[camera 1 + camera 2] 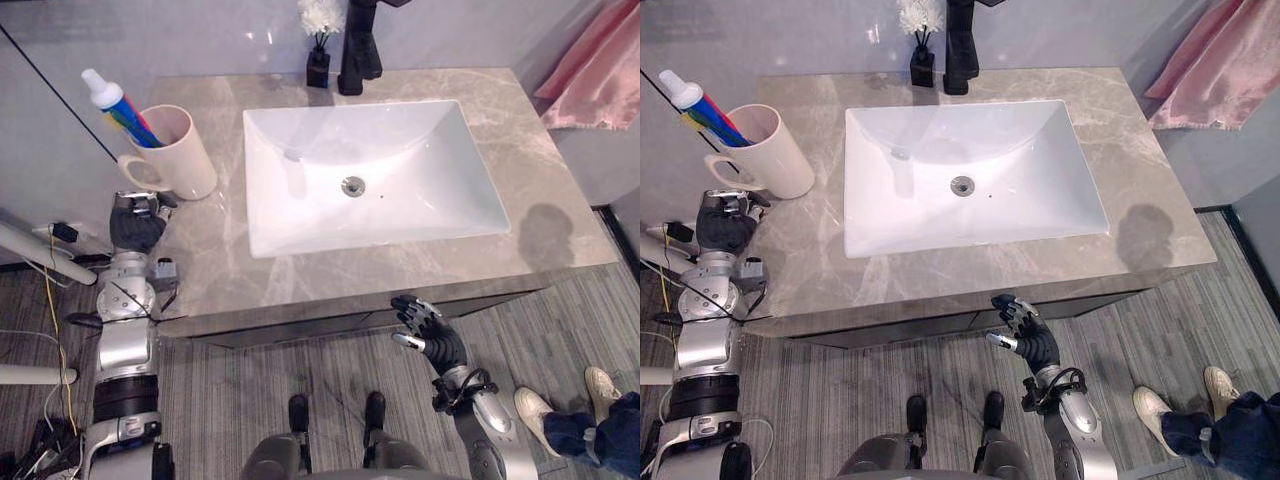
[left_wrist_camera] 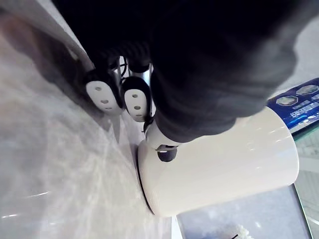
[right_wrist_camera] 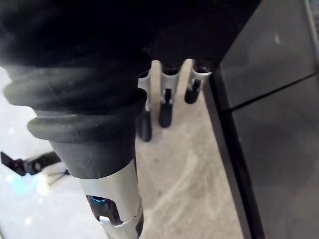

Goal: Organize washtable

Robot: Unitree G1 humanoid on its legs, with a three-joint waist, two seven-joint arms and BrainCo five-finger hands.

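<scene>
Standing beside the washstand and taking the left eye view first, I am seeing the cream cup [image 1: 175,155] sitting upright at the rear left of the marbled worktop [image 1: 540,235], with a toothpaste tube [image 1: 118,103] leaning inside it and the white sink [image 1: 262,238] close by. The left robot hand [image 1: 137,224] is moving at the worktop's left edge, just in front of the cup's handle. The right robot hand [image 1: 428,328] is hanging below the front edge, well apart from everything, its fingers spread and holding nothing. A black tap [image 1: 358,50] and a small diffuser [image 1: 318,62] are standing behind the sink, a pink towel [image 1: 595,70] is hanging at the right, and a person's shoe [image 1: 535,410] is showing on the floor. The right eye view is giving the same layout, the cup sitting clear of the sink's rim. The left wrist view is looking at the cup's pale side from very close, right next to that robot hand, though I cannot tell whether the hand is apart or clamped on anything. The right wrist view is showing straight, separated fingers [image 3: 166,107] beside the dark cabinet front [image 3: 279,124]. I am judging that the cup is being settled in its corner; doing this well is calling for a slow, level move of the left robot hand that avoids knocking the handle or tipping the tube out.
</scene>
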